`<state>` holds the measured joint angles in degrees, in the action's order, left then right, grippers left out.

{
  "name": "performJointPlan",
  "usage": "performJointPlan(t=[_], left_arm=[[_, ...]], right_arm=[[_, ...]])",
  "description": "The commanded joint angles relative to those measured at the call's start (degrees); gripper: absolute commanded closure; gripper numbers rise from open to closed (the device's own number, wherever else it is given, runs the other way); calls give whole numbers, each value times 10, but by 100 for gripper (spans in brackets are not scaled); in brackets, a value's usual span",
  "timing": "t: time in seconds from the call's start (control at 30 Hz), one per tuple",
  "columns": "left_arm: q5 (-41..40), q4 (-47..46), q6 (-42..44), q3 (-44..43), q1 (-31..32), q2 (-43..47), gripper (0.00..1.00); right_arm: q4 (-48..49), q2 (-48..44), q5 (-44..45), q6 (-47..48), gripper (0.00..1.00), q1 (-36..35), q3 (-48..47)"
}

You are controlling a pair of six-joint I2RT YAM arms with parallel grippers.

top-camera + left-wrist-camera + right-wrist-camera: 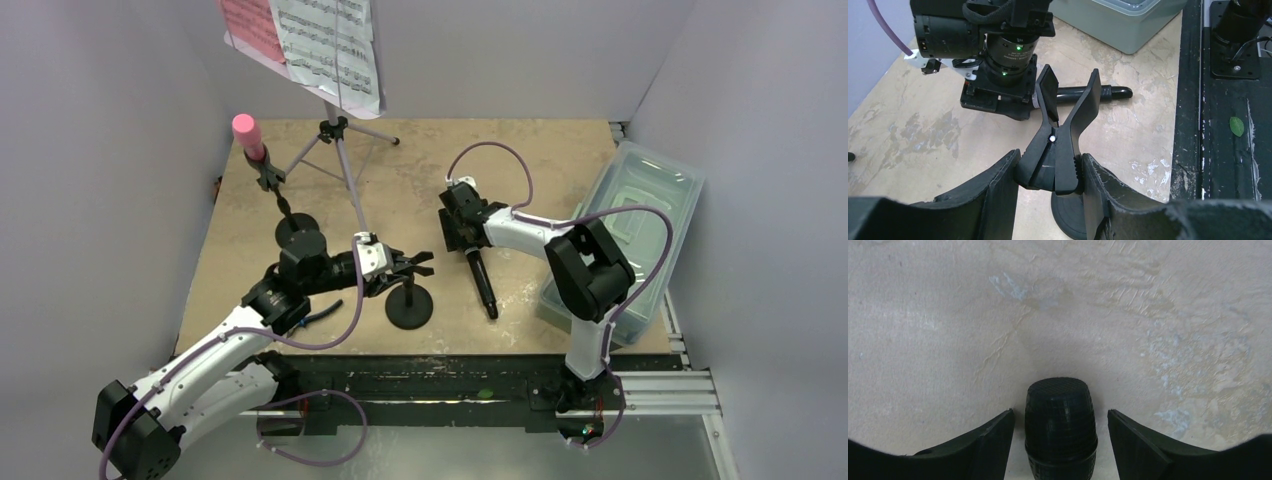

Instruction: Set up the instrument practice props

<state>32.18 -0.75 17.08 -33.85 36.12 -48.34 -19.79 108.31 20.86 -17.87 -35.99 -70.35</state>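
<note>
Microphone (pixel 1060 445) sits between your right gripper's (pixel 1059 414) spread fingers; close squarely while your left gripper (pixel 1050 156) pinches the clip (pixel 1075 120) open.

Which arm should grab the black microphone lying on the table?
Right, probably: the right fingers, open, straddle the black microphone, while the left fingers clamp the stand clip.

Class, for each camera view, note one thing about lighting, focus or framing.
Top external: even light, soft shadows, sheet-music pages cropped at top. Left wrist: clip sharp, claw fingers underexposed. Right wrist: black microphone head in focus, tabletop evenly lit.
</note>
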Motion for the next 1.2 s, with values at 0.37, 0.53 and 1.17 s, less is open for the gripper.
performJointPlan(t=[0.37,0.53,1.17], left_arm=[[12,-40,-4,-4,1,-6,100],[12,-38,-3,-5,1,-9,100],[38,-96,-54,15,2,9,100]], right_arm=[[223,-273,-70,70,100,-5,134],[432,-487,-371,194,100,-5,268],[1095,-418,-586,88,100,-78,461]])
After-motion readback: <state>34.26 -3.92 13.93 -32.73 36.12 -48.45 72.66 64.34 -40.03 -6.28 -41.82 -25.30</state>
